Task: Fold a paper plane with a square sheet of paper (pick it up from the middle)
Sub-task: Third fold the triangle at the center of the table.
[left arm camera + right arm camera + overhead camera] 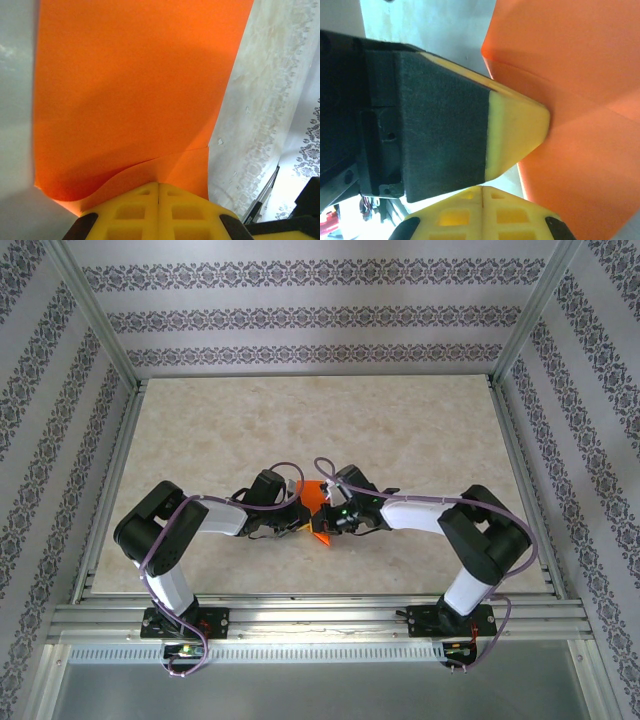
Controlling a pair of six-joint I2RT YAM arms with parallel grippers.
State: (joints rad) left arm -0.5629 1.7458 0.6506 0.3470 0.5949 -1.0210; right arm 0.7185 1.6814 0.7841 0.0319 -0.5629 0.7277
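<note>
Two grippers facing over surface point(300, 420): left gripper point(158, 200) pinching square sheet of paper point(135, 85) edge; right gripper point(482, 200) sitting fully closed beside it.

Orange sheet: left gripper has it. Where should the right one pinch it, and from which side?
The sheet is thin, creased, and pinched at one edge by the left gripper. Best bet: the right gripper, shut now, reopens and takes the free edge facing it. It should come edge-on from its own side, jaws straddling the paper beside a crease, likely its stiffest spot.
</note>
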